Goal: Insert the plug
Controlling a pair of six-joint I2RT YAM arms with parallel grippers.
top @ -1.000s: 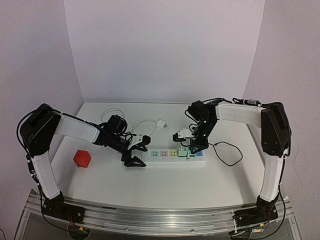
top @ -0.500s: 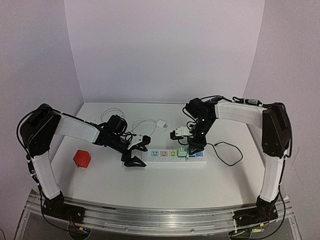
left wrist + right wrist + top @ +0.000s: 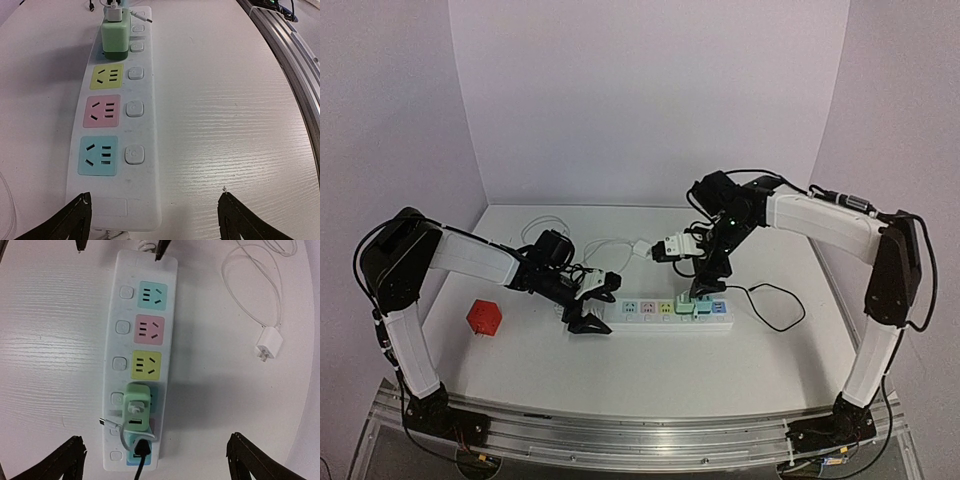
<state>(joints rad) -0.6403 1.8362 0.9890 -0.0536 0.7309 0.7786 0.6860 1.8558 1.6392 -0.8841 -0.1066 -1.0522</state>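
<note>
A white power strip (image 3: 660, 325) with coloured sockets lies across the middle of the table. The plug (image 3: 136, 407), a teal adapter, sits in a socket near the strip's right end, beside a pale green cube adapter with a short white cable stuck in its top. My right gripper (image 3: 703, 282) hangs above the plug, open wide and touching nothing; in the right wrist view it (image 3: 156, 455) straddles the strip's end. My left gripper (image 3: 588, 321) is open at the strip's left end, its fingertips (image 3: 82, 202) either side of it (image 3: 145, 165).
A red cube (image 3: 484, 318) rests at the left. A white charger (image 3: 643, 249) with a coiled white cable lies behind the strip. A black cable (image 3: 775, 300) loops off to the right of the strip.
My right gripper has opened, let go of the teal plug and lifted away from it. The plug stays in the strip. The left arm has not moved.
</note>
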